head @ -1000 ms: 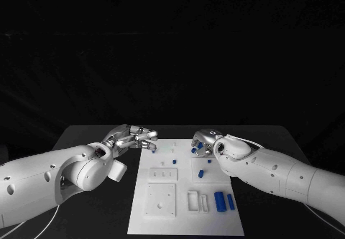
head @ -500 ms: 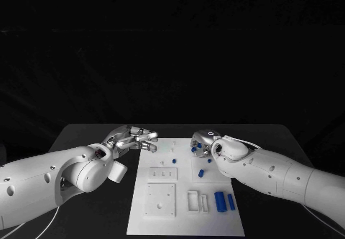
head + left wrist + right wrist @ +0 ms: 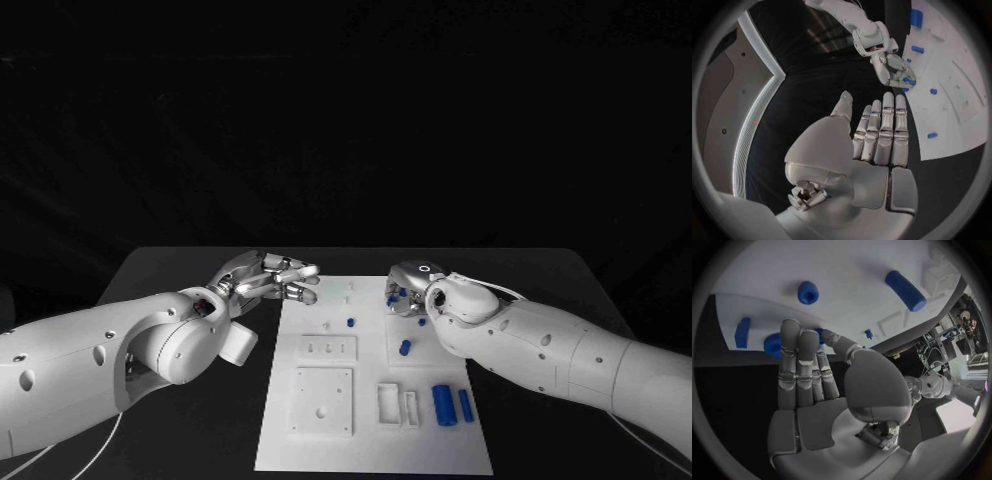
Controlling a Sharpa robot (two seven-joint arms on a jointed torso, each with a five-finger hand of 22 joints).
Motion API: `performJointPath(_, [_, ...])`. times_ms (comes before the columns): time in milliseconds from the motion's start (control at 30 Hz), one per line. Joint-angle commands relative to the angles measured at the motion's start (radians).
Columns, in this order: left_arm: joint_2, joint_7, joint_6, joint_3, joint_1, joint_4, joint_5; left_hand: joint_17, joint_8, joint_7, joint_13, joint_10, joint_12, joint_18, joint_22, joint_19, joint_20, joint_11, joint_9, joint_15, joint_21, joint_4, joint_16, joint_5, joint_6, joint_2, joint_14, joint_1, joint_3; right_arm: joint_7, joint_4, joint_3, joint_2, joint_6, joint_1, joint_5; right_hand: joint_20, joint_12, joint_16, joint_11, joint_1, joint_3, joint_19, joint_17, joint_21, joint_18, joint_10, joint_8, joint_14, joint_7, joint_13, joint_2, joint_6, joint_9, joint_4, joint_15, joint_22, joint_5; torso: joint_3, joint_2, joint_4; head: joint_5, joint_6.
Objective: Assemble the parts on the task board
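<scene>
Head view shows the left hand (image 3: 267,277) with loose, empty fingers beside the task board (image 3: 372,440); whether the right hand (image 3: 411,290) grasps a blue part (image 3: 392,299) I cannot tell.

The right hand (image 3: 410,287) has stayed about still over the board's (image 3: 372,440) far edge. Its fingers seem barely shifted.
</scene>
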Motion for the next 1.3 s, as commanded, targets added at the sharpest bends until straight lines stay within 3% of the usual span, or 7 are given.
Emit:
performJointPath(33, [0.001, 0.002, 0.015, 0.001, 0.002, 0.001, -0.002, 0.000, -0.002, 0.000, 0.001, -0.010, -0.002, -0.003, -0.001, 0.002, 0.006, 0.001, 0.001, 0.001, -0.007, 0.002, -0.007, -0.003, -0.010, 0.004, -0.003, -0.010, -0.002, -0.020, 0.005, 0.000, -0.001, -0.015, -0.001, -0.032, -0.010, 0.000, 0.004, -0.002, 0.002, 0.010, -0.002, 0.003, 0.002, -0.009, 0.014, -0.003, -0.002, -0.001, 0.001, 0.009, 0.013, 0.001, -0.002, -0.009, 0.011, -0.001, 0.0012, 0.003, 0.0001, -0.001, 0.003])
performJointPath(367, [-0.002, -0.001, 0.014, 0.002, 0.002, 0.001, -0.002, 0.000, -0.002, 0.000, 0.001, -0.010, -0.002, -0.003, -0.001, 0.002, 0.006, 0.001, 0.001, 0.001, -0.007, 0.002, -0.007, -0.003, -0.010, 0.004, -0.003, -0.010, -0.002, -0.040, 0.018, 0.000, -0.005, -0.079, 0.000, -0.046, -0.036, 0.000, 0.002, -0.023, 0.014, 0.052, -0.016, 0.011, 0.025, -0.026, 0.082, -0.003, -0.006, -0.015, 0.003, 0.028, 0.070, 0.010, -0.027, -0.033, 0.069, -0.020, 0.0013, 0.006, -0.0012, 0.002, 0.008])
performJointPath(600, [-0.004, -0.004, 0.014, 0.002, 0.004, 0.002, -0.002, 0.000, -0.002, 0.000, 0.001, -0.010, -0.002, -0.003, -0.001, 0.002, 0.006, 0.001, 0.001, 0.001, -0.007, 0.002, -0.007, -0.003, -0.010, 0.004, -0.003, -0.010, -0.002, -0.052, 0.040, 0.000, 0.000, -0.111, 0.005, -0.052, -0.037, 0.001, -0.003, -0.024, 0.015, 0.061, -0.017, 0.017, 0.020, -0.026, 0.086, -0.003, -0.004, -0.016, 0.003, 0.032, 0.074, 0.010, -0.029, -0.035, 0.109, -0.029, 0.0005, 0.007, -0.0030, 0.004, 0.016])
performJointPath(800, [-0.004, -0.003, 0.012, 0.002, 0.005, 0.000, -0.002, 0.000, -0.002, 0.000, 0.001, -0.010, -0.002, -0.003, -0.001, 0.002, 0.006, 0.001, 0.001, 0.001, -0.007, 0.002, -0.007, -0.003, -0.010, 0.004, -0.003, -0.010, -0.002, -0.073, 0.050, 0.000, 0.018, -0.128, 0.018, -0.064, -0.038, 0.001, -0.004, -0.024, 0.017, 0.063, -0.014, 0.019, 0.013, -0.027, 0.088, -0.003, -0.004, -0.017, 0.003, 0.032, 0.078, 0.010, -0.031, -0.035, 0.119, -0.037, 0.0002, 0.009, 0.0005, 0.002, 0.021])
performJointPath(1033, [-0.001, -0.002, 0.010, 0.002, 0.006, -0.001, -0.002, 0.000, -0.002, 0.000, 0.001, -0.010, -0.002, -0.003, -0.005, 0.003, 0.006, 0.001, 0.001, 0.001, -0.006, 0.002, -0.007, -0.003, -0.009, 0.003, -0.003, -0.008, -0.001, -0.091, 0.033, 0.000, 0.057, -0.136, 0.027, -0.072, -0.039, 0.001, -0.005, -0.024, 0.016, 0.064, -0.010, 0.020, 0.001, -0.027, 0.088, -0.003, -0.004, -0.017, 0.003, 0.031, 0.078, 0.010, -0.030, -0.036, 0.135, -0.033, -0.0016, 0.010, 0.0037, 0.006, 0.027])
performJointPath(1133, [0.002, -0.002, 0.008, 0.002, 0.006, -0.003, -0.002, 0.000, -0.002, 0.000, 0.001, -0.010, -0.002, -0.003, -0.005, 0.003, 0.006, 0.001, 0.001, 0.001, -0.006, 0.002, -0.007, -0.003, -0.009, 0.003, -0.003, -0.008, -0.001, -0.095, 0.017, 0.000, 0.079, -0.140, 0.029, -0.075, -0.039, 0.001, -0.005, -0.024, 0.015, 0.064, -0.008, 0.021, -0.006, -0.026, 0.089, -0.003, -0.003, -0.017, 0.003, 0.031, 0.079, 0.010, -0.031, -0.036, 0.146, -0.031, 0.0001, 0.010, 0.0032, 0.010, 0.031])
performJointPath(1300, [0.011, -0.001, 0.007, 0.002, 0.006, -0.005, -0.002, 0.000, -0.002, 0.001, 0.001, -0.011, -0.002, -0.003, -0.005, 0.003, 0.006, 0.001, 0.000, 0.001, -0.006, 0.002, -0.007, -0.003, -0.012, 0.003, -0.003, -0.008, -0.001, -0.093, -0.016, 0.001, 0.117, -0.136, 0.029, -0.076, -0.040, 0.001, -0.007, -0.024, 0.013, 0.062, -0.003, 0.021, -0.021, -0.027, 0.088, -0.003, -0.003, -0.017, 0.003, 0.035, 0.078, 0.009, -0.031, -0.037, 0.156, -0.039, 0.0002, 0.012, 0.0078, 0.012, 0.036])
